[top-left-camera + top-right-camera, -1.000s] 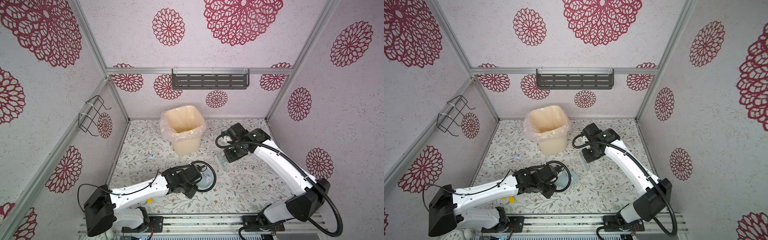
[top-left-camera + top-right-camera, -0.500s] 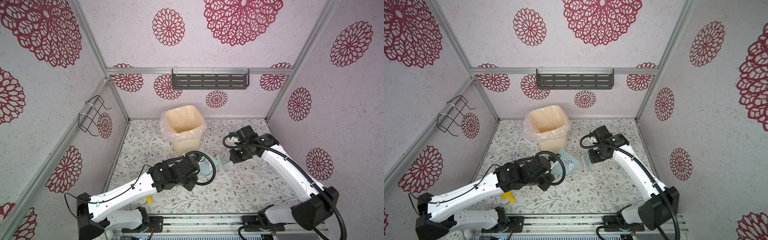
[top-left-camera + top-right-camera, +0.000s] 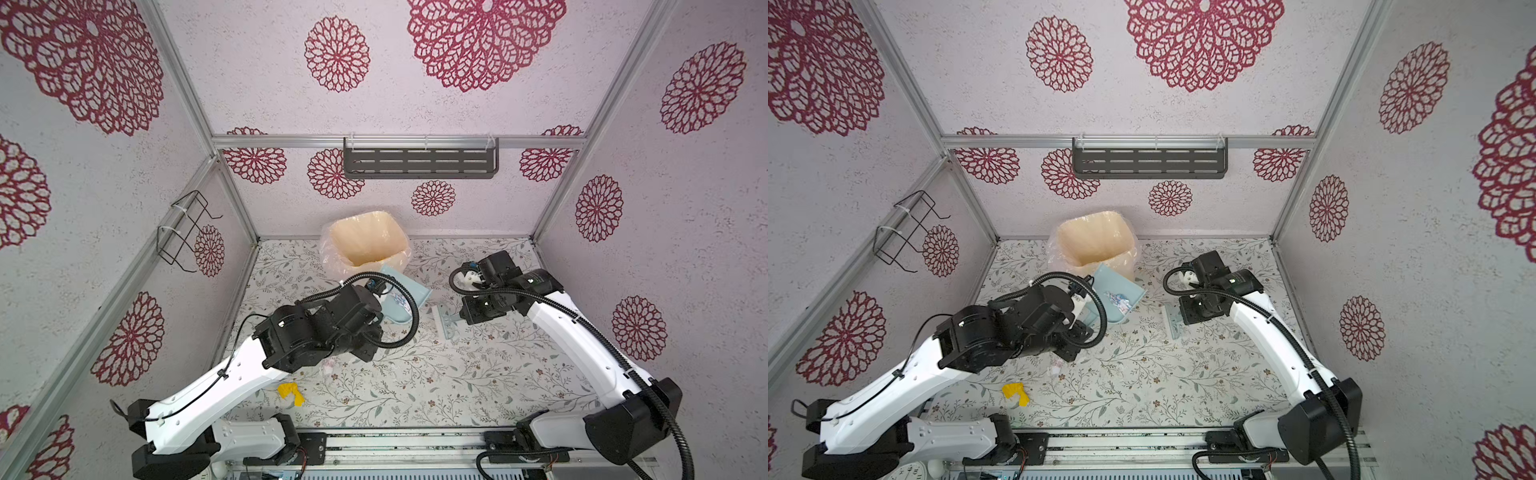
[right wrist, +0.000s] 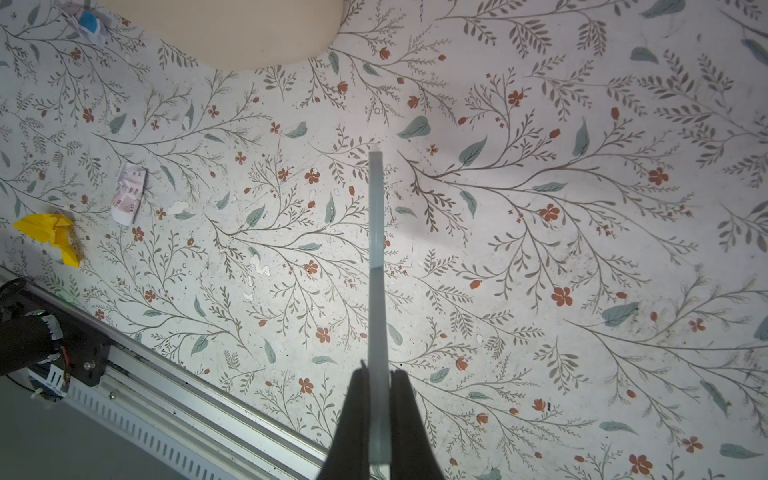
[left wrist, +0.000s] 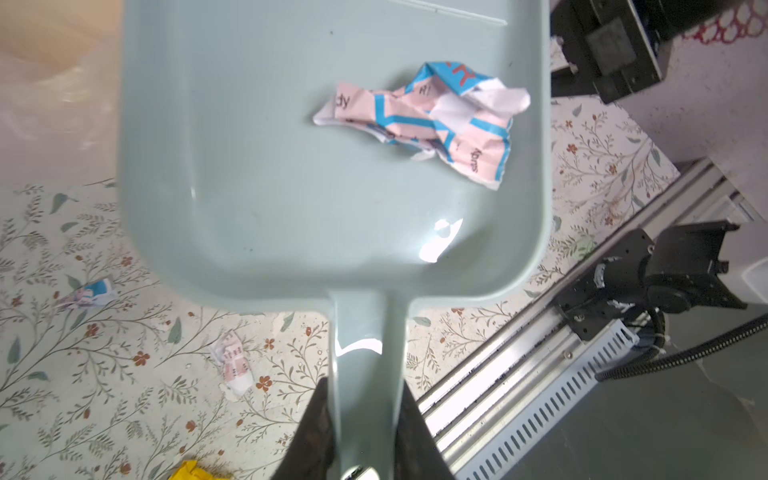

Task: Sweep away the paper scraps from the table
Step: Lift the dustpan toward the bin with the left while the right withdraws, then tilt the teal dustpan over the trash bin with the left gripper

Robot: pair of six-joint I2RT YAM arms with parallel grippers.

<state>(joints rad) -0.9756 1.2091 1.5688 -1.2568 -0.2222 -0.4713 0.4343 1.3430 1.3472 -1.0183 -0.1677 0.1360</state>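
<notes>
My left gripper [image 5: 365,384] is shut on the handle of the pale blue dustpan [image 5: 291,166], held up beside the bin in both top views [image 3: 402,291] [image 3: 1121,291]. A crumpled pink, blue and white paper scrap [image 5: 428,120] lies in the pan. On the table [image 3: 457,374] lie a yellow scrap [image 3: 291,392] [image 4: 50,232], a pale pink scrap [image 3: 328,365] [image 4: 129,193] and a blue-white scrap [image 5: 89,293]. Right of the pan, my right gripper [image 4: 379,372] is shut on the handle of the brush [image 4: 376,249] [image 3: 441,322].
A cream bin [image 3: 361,232] lined with a clear bag stands at the back middle. A metal rail [image 3: 415,440] runs along the front edge. A wire rack [image 3: 183,232] hangs on the left wall and a grey shelf [image 3: 419,162] on the back wall.
My left arm has lifted the dustpan off the table and carried it back toward the bin. My right arm has kept the brush in about the same place.
</notes>
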